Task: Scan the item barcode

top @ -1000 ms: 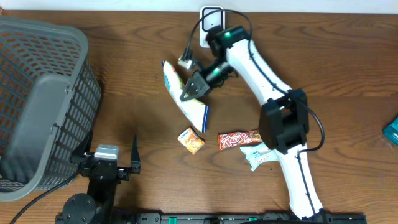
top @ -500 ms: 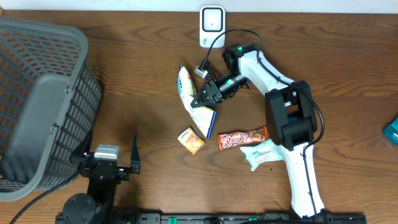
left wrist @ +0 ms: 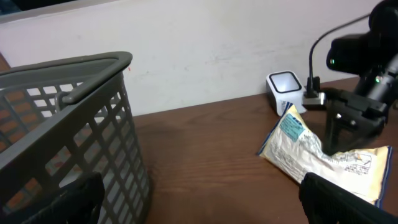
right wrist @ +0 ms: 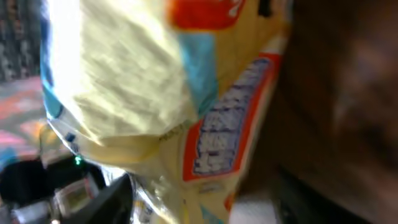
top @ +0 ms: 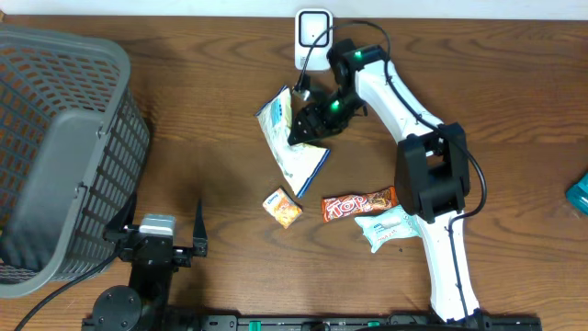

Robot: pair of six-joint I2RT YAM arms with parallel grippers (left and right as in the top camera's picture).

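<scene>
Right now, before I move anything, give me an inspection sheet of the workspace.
Surface: brown wooden table, no spills seen.
Job's things: snack bag lying on the table near the white scanner at the far edge.
Clutter: grey basket at left; small orange packet, chocolate bar, pale green packet in front; teal thing at right edge.
Grippers: right gripper open, over the bag's upper edge; left gripper open, holding nothing, near the basket.
Cables: black cable runs from the right gripper's wrist camera along the arm.
Surroundings: pale wall behind the table.

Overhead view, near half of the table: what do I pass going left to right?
Grey basket → left end effector → small orange packet → Top bar → teal item cut off by the right edge.
</scene>
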